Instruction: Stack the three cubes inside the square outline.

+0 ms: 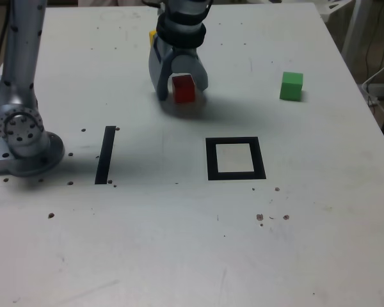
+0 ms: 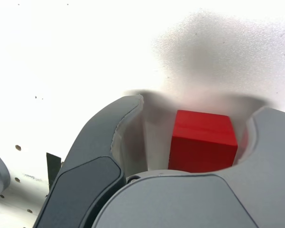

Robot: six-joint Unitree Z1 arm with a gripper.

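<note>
The red cube (image 1: 184, 89) (image 2: 203, 140) rests on the white table at the back, between the two fingers of my gripper (image 1: 181, 93) (image 2: 202, 110). In the wrist view one finger (image 2: 268, 142) lies against the cube's side, while a gap shows between the cube and the other finger (image 2: 104, 137). The jaws stand partly open around it. The yellow cube (image 1: 152, 35) peeks out behind the gripper, mostly hidden. The green cube (image 1: 292, 86) sits alone toward the exterior view's right. The square outline (image 1: 211, 158) lies nearer the front with nothing inside its pale centre.
A narrow black strip (image 1: 105, 155) lies on the table at the exterior view's left, beside the arm's base (image 1: 22, 137). Small dark specks dot the tabletop. The table's right edge runs close to the green cube's side.
</note>
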